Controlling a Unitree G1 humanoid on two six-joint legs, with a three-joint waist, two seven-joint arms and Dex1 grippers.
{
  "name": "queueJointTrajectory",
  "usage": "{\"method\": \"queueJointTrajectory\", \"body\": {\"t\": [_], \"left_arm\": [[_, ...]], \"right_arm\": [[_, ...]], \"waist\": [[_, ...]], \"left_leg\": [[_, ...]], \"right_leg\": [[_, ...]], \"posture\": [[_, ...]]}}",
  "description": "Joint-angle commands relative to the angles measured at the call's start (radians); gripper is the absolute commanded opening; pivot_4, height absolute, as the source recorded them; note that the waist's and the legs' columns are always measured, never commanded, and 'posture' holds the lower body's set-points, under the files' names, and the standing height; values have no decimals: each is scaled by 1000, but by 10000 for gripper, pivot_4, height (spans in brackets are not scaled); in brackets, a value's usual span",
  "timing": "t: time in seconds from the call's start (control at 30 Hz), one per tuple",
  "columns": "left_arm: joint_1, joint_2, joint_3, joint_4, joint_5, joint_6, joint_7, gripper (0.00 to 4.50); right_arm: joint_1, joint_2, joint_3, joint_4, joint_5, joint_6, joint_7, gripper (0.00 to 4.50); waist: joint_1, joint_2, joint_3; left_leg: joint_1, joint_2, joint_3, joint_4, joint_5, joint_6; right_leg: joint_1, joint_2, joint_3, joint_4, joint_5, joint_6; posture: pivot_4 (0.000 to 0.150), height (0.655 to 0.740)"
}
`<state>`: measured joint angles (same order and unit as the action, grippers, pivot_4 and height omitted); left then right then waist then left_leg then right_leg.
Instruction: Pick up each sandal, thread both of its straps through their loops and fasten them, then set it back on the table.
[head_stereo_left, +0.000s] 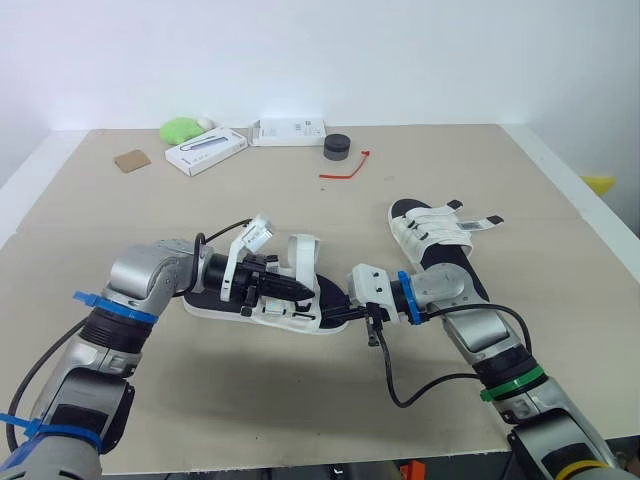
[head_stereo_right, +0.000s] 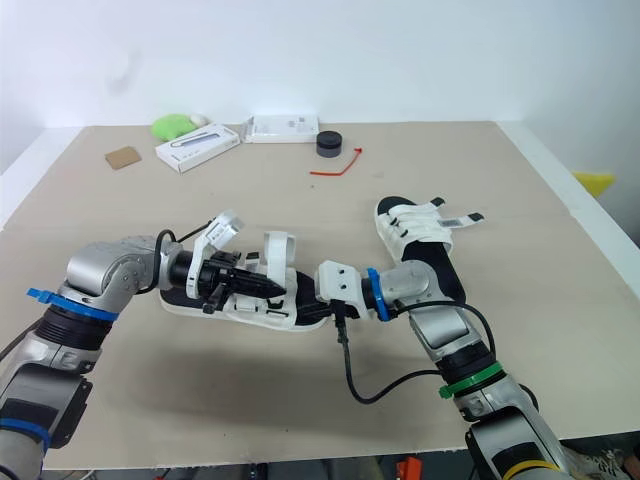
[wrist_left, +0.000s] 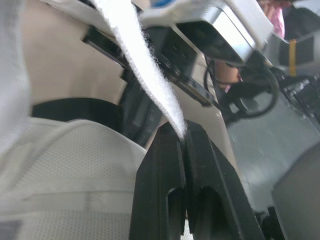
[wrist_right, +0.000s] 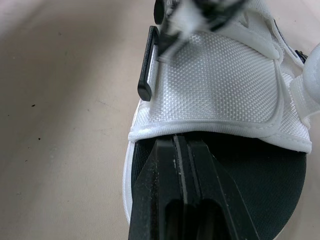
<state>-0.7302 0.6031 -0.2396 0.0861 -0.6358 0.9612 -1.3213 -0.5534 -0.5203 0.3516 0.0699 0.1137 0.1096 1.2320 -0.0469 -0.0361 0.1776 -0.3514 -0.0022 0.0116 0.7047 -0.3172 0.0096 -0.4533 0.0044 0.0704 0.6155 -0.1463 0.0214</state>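
Observation:
A white sandal with a black footbed (head_stereo_left: 300, 314) lies at the table's middle front, toe toward the right arm. My left gripper (head_stereo_left: 305, 290) reaches in over its upper and is shut on a white strap (wrist_left: 145, 65) at the fingertips (wrist_left: 172, 137). My right gripper (head_stereo_left: 340, 309) is shut on the toe end of this sandal, just under the white mesh upper (wrist_right: 220, 85). A black loop (wrist_right: 146, 62) sits at the upper's side. The second sandal (head_stereo_left: 430, 235) rests flat to the right, with its straps sticking out sideways.
At the back stand two white boxes (head_stereo_left: 205, 151) (head_stereo_left: 288, 131), a black round piece (head_stereo_left: 338, 146), a red tie (head_stereo_left: 345, 168), a green object (head_stereo_left: 180, 129) and a brown card (head_stereo_left: 132, 160). The table's front edge (head_stereo_left: 300, 462) is close behind my arms.

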Motion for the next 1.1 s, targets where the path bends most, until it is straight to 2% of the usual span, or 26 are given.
{"method": "queueJointTrajectory", "body": {"t": [0.03,0.4,0.77,1.1], "left_arm": [[1,16,-18,-38,9,-3,-27,631],[23,-11,-42,-36,50,-23,-3,631],[-7,-50,13,-42,-6,71,24,631],[-4,-43,7,-64,1,68,16,631]], "right_arm": [[15,-15,4,-10,-11,5,2,0],[24,-17,8,-22,-12,2,1,0],[25,-18,7,-23,-13,3,-4,0],[19,-15,6,-11,-13,0,-6,0]], "waist": [[0,0,0],[1,0,0],[1,0,0],[1,0,0]], "left_leg": [[0,0,0,0,0,0],[0,0,0,0,0,0],[0,-1,0,0,0,0],[0,-1,0,0,0,0]], "right_leg": [[0,0,0,0,0,0],[0,0,0,0,0,0],[1,-1,0,0,-1,1],[0,-1,0,0,0,1]], "posture": [[1500,7400],[1500,7400],[1500,7400],[1500,7400]]}}
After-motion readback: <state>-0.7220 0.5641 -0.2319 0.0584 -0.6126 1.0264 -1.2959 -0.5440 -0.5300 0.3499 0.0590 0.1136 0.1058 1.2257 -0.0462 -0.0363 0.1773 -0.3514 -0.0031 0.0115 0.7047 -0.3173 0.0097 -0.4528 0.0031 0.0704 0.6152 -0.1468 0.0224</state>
